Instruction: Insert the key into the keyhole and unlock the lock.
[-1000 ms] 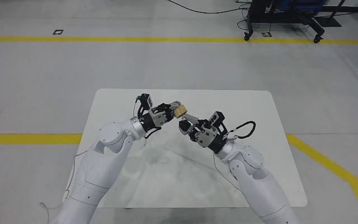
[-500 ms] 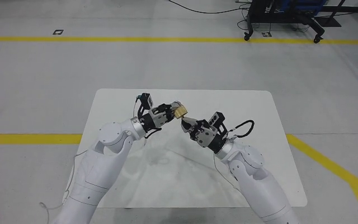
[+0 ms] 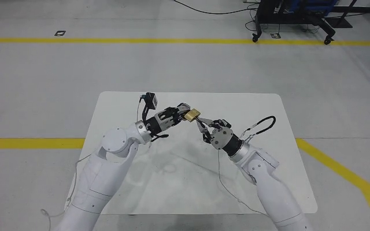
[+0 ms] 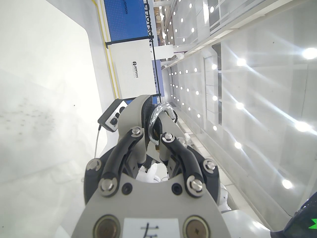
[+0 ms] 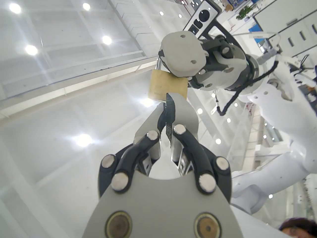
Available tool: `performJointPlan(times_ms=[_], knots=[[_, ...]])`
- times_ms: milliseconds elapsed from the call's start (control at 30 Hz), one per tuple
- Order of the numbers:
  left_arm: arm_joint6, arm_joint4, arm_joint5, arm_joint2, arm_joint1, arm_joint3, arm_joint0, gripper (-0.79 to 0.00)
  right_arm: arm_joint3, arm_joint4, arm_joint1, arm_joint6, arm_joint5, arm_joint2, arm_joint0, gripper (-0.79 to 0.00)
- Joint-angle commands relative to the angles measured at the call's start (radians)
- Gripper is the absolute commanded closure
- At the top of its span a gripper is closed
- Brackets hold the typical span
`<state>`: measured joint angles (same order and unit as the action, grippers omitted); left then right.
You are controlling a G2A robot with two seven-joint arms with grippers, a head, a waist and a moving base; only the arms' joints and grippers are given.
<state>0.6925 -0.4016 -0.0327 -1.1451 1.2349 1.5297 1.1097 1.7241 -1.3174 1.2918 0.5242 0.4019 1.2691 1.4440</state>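
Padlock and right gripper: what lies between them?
Nothing separate shows. In the right wrist view the shut fingers of the right gripper reach the lower edge of the padlock with no gap; whether a key bridges them cannot be told.

Over the middle of the white table (image 3: 260, 110), the left end effector (image 3: 180, 111) clamps a brass padlock (image 3: 192, 114) in the air. The right end effector (image 3: 202, 123) points in from the lower right, its tips meeting the padlock.
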Motion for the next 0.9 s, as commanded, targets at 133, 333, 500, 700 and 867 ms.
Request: performJointPlan(times_ms=[133,333,500,700,867], knots=[[-0.036,0.054,-0.013,0.002,-0.001,0.017,0.009,0.000,0.002,-0.054,-0.003,-0.023,0.051,0.019,-0.007,0.000],[-0.051,0.053,-0.024,-0.002,0.000,0.020,0.013,0.000,0.048,0.082,-0.012,-0.045,0.014,0.028,0.001,-0.785],[-0.049,0.058,-0.023,-0.001,0.000,0.021,0.014,0.000,0.069,0.118,-0.026,0.031,-0.008,0.098,0.043,-0.785],[-0.021,0.091,0.006,0.013,-0.001,0.019,0.010,0.000,0.072,0.106,-0.039,0.121,-0.085,0.214,0.113,-0.785],[-0.025,0.234,0.039,0.050,-0.004,0.017,-0.008,0.000,0.082,0.065,-0.041,0.110,-0.193,0.302,0.159,-0.785]])
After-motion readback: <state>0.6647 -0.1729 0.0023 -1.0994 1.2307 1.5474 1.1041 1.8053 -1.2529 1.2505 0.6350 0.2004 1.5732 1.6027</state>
